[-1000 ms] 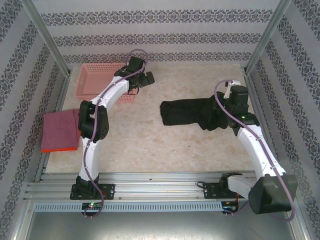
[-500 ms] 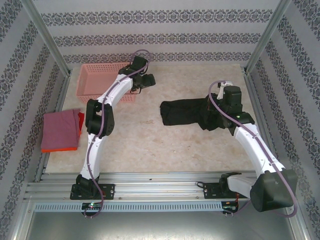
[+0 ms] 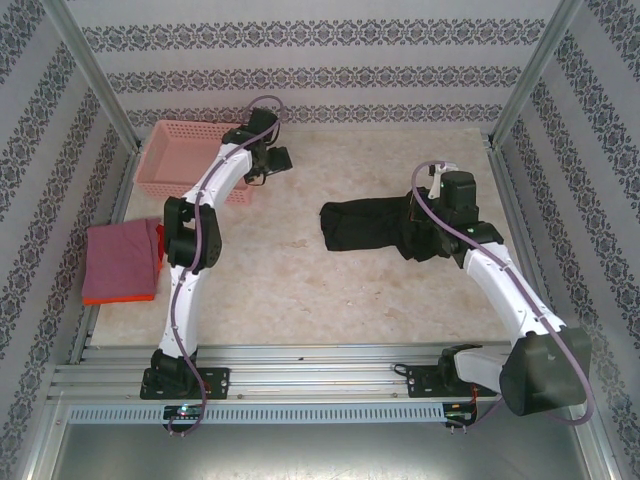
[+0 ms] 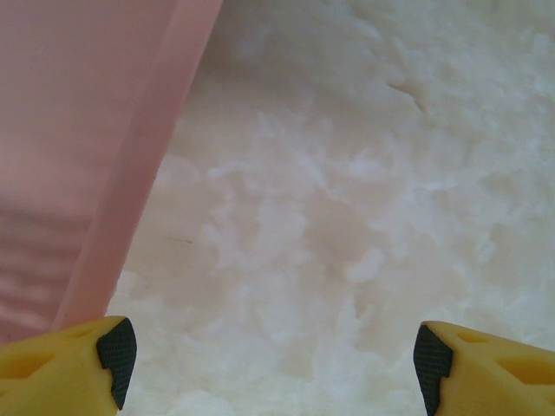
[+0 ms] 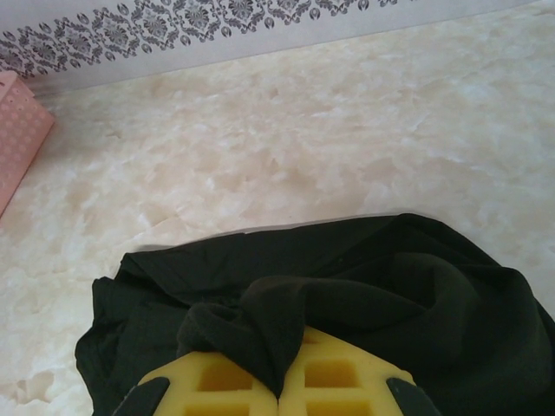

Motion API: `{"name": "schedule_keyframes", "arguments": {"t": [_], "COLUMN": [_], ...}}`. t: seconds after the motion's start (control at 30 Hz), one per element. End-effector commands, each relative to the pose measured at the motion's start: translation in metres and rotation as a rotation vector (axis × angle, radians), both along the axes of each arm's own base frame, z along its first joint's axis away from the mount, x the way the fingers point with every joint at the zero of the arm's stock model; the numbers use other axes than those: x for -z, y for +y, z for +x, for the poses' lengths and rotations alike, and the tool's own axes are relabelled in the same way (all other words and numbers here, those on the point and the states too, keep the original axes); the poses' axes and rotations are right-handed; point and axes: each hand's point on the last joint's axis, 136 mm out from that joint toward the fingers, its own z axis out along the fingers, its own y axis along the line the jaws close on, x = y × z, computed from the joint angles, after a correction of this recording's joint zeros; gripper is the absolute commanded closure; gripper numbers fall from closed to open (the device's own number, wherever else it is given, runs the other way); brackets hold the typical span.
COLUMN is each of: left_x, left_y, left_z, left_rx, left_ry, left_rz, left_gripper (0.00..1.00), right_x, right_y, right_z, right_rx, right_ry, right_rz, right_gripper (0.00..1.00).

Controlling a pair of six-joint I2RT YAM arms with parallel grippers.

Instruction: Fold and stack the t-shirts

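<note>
The black t-shirt (image 3: pixel 365 227) lies bunched in a loose roll on the surface (image 3: pixel 300 290), out toward 3 o'clock from the middle in the top view. It is not folded yet. A ridge of its cloth is pinched between the closed fingers of the right pincer (image 5: pixel 279 381), which sits at the shirt's 3 o'clock end.

At 9 o'clock, well apart from it, the dusty-pink t-shirt (image 3: pixel 118 258) lies folded flat on top of the orange t-shirt (image 3: pixel 122 298), of which just an edge peeks out.

By my reading, two shirts are folded and stacked. The black one has to be spread, folded and carried across to the pile.

The left pincer (image 4: pixel 273 351) hangs with fingers wide apart and nothing between them, just beside the pink basket (image 3: pixel 175 160) at 11 o'clock.

Count: three t-shirts, one basket, two arms.
</note>
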Motion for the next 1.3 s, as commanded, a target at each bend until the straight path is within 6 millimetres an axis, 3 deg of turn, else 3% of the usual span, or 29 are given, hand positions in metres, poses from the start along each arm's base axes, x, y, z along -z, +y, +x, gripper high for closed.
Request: {"name": "schedule_keyframes", "arguments": {"t": [0.0,0.13,0.23,0.33,0.47,0.6,0.7,0.83,0.93,1.27], "left_x": [0.002,-0.017,-0.046,-0.066,-0.067,-0.051,-0.027,0.007,0.026,0.046], "left_y": [0.024,0.023,0.007,-0.023,-0.084,-0.147,-0.178,-0.187,-0.192,-0.214], "left_z": [-0.002,0.001,-0.001,-0.014,-0.047,-0.087,-0.115,-0.139,-0.147,-0.134], "left_rx": [-0.042,-0.034,0.013,0.088,0.218,0.397,0.529,0.558,0.582,0.643], "left_ry": [0.031,-0.015,-0.085,-0.126,-0.105,-0.067,-0.028,0.084,0.125,0.136], "left_rz": [0.039,0.037,0.055,0.066,0.020,-0.035,-0.065,-0.070,-0.050,0.011], "left_gripper": [0.15,0.13,0.09,0.05,0.01,0.01,0.06,0.09,0.18,0.33], "right_x": [-0.016,-0.022,-0.027,-0.028,-0.021,-0.009,-0.003,0.003,0.006,0.013], "right_y": [0.007,0.009,0.009,0.002,-0.016,-0.038,-0.047,-0.053,-0.053,-0.046], "right_z": [0.006,0.008,0.008,0.007,0.003,-0.005,-0.011,-0.016,-0.017,-0.017], "right_rx": [-0.014,-0.022,-0.020,0.006,0.104,0.211,0.252,0.285,0.288,0.266], "right_ry": [-0.034,-0.042,-0.053,-0.053,-0.036,-0.007,0.007,0.020,0.028,0.047], "right_rz": [0.028,0.031,0.025,0.014,0.019,0.065,0.087,0.107,0.116,0.156], "right_gripper": [0.99,0.99,0.99,0.99,0.99,0.99,0.99,0.99,0.99,0.98]}}
